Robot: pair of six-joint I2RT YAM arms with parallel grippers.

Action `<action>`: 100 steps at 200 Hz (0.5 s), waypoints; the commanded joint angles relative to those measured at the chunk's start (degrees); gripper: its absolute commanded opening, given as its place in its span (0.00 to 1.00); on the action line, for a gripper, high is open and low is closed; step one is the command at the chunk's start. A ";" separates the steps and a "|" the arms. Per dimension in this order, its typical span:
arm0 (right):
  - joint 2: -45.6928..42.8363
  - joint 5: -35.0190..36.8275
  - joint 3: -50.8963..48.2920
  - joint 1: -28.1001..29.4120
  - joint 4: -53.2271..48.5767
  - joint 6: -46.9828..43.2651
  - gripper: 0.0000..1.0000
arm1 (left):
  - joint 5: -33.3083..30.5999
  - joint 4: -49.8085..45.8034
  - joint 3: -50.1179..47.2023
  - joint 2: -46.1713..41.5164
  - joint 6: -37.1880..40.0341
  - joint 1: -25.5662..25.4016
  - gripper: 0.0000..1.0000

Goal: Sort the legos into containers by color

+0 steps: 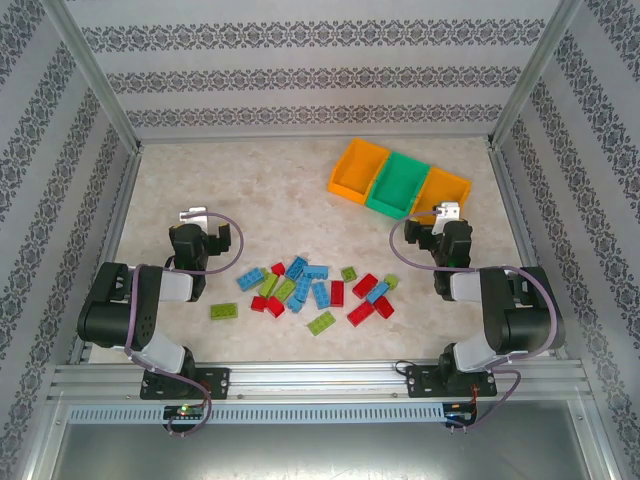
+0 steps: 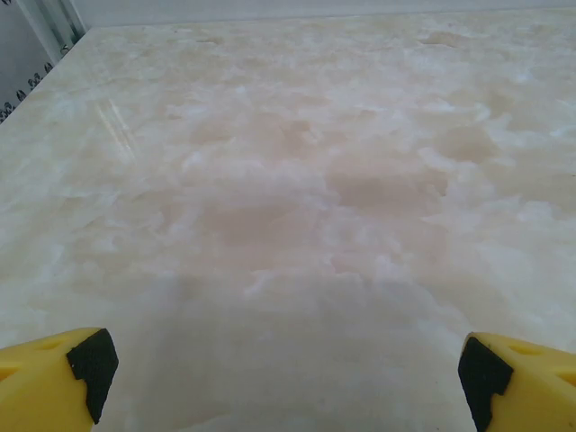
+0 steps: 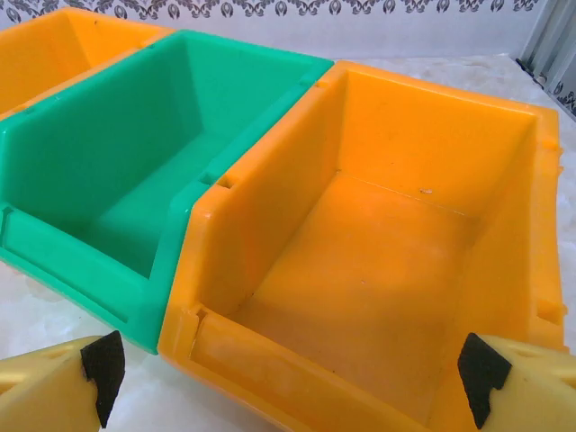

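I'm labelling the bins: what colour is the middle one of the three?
The middle bin is green, clearest in the right wrist view.

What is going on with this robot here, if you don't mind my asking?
Nothing is picked up yet. The left tool hangs open over bare table, and the right tool hangs open in front of the containers, which look empty. The legos lie scattered on the table between the two arms, all unsorted.
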 commanded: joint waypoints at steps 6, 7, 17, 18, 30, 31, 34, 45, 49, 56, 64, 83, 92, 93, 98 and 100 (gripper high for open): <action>-0.20 0.60 0.96 0.58 1.26 -1.13 0.98 | 0.73 1.90 0.26 0.11 -0.37 0.54 0.99; -0.20 0.61 0.96 0.60 1.29 -1.12 0.98 | 0.72 1.91 0.26 0.11 -0.37 0.53 0.99; -0.30 0.60 0.96 0.63 1.22 -1.12 0.98 | 0.72 2.00 0.26 0.13 -0.37 0.55 0.99; -0.29 0.61 0.96 0.63 1.22 -1.17 0.98 | 0.72 2.01 0.26 0.16 -0.37 0.54 0.99; -0.30 0.58 0.95 0.63 1.22 -1.12 0.98 | 0.72 1.97 0.24 0.12 -0.37 0.56 0.99; -0.29 0.59 0.95 0.67 1.22 -1.07 0.98 | 0.72 1.99 0.25 0.11 -0.37 0.55 0.99; -0.33 0.60 0.96 0.63 1.22 -1.11 0.98 | 0.72 1.94 0.22 0.12 -0.30 0.53 0.99; -0.28 0.59 0.96 0.63 1.21 -1.13 0.98 | 0.72 1.98 0.26 0.11 -0.39 0.53 0.99; -0.28 0.53 1.04 0.54 1.07 -1.07 0.98 | 0.76 1.97 0.26 0.18 -0.42 0.53 0.99; -0.04 -0.28 1.38 0.10 0.78 -0.76 0.98 | 0.76 1.98 0.26 0.16 -0.37 0.53 0.99; -0.05 -0.74 1.20 -0.23 0.91 -0.35 0.98 | 0.81 2.00 0.26 0.12 -0.44 0.53 0.99; 0.01 -1.49 1.31 -0.60 0.78 -0.20 0.98 | 1.02 1.79 0.30 0.12 -0.46 0.72 1.00; 0.01 -1.48 1.36 -0.60 0.77 -0.24 0.98 | 1.16 1.80 0.32 0.11 -0.54 0.78 0.99; 0.00 -1.49 1.38 -0.60 0.78 -0.19 0.98 | 1.16 1.74 0.29 0.16 -0.54 0.83 0.99; 0.06 -1.49 1.39 -0.60 0.67 -0.08 0.98 | 1.24 1.68 0.35 0.11 -0.55 0.86 0.99; 0.07 -1.48 1.40 -0.60 0.69 -0.07 0.98 | 1.20 1.74 0.35 0.18 -0.55 0.81 0.99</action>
